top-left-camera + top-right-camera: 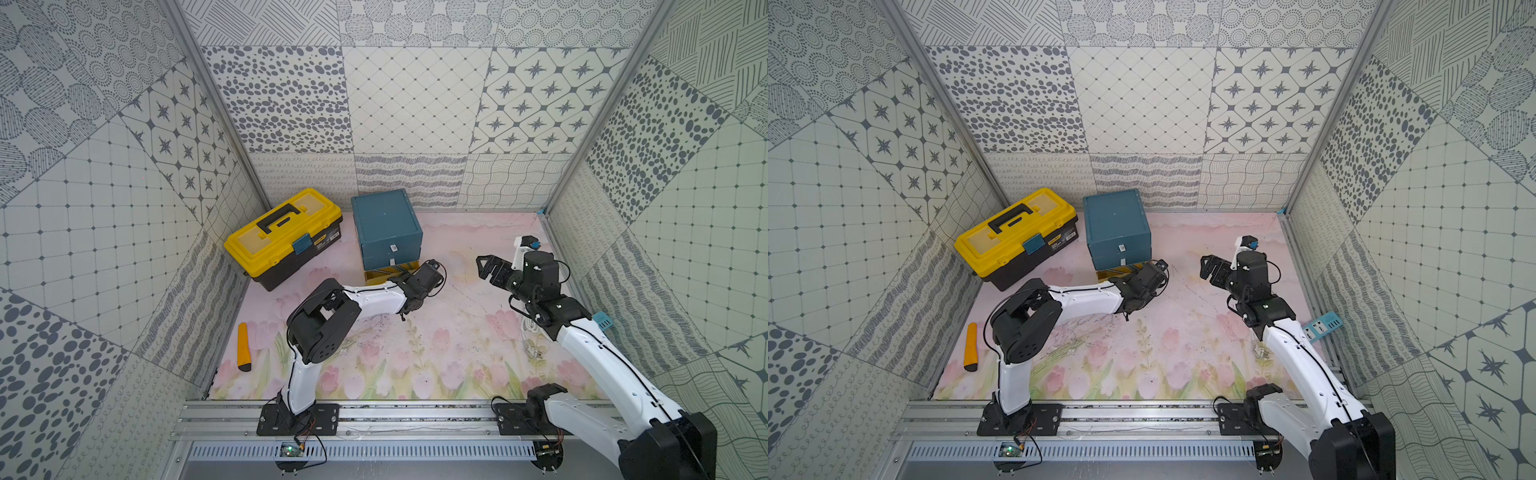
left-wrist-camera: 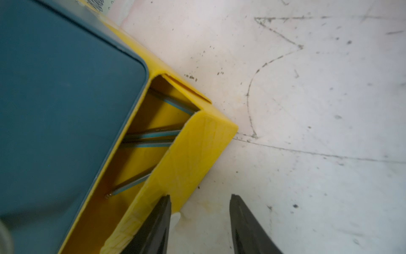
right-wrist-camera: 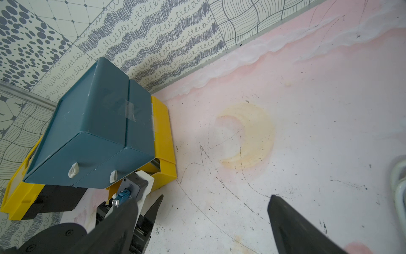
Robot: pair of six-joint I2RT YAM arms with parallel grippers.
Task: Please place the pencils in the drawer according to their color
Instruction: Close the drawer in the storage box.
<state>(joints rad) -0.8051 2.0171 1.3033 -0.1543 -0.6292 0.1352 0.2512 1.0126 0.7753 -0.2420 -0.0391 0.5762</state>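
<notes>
The teal drawer cabinet stands at the back. Its two blue drawers are shut. Its lowest yellow drawer is pulled partly out. Four grey-teal pencils lie inside it, seen through the gap. My left gripper is at the yellow drawer's front, jaws apart. The drawer's white tab lies between them, against one finger. My right gripper hovers open and empty over the mat, right of the cabinet. No other pencils show.
A yellow-lidded black toolbox sits left of the cabinet. An orange utility knife lies near the left wall. A white cable and a blue power strip lie by the right wall. Patterned walls enclose three sides.
</notes>
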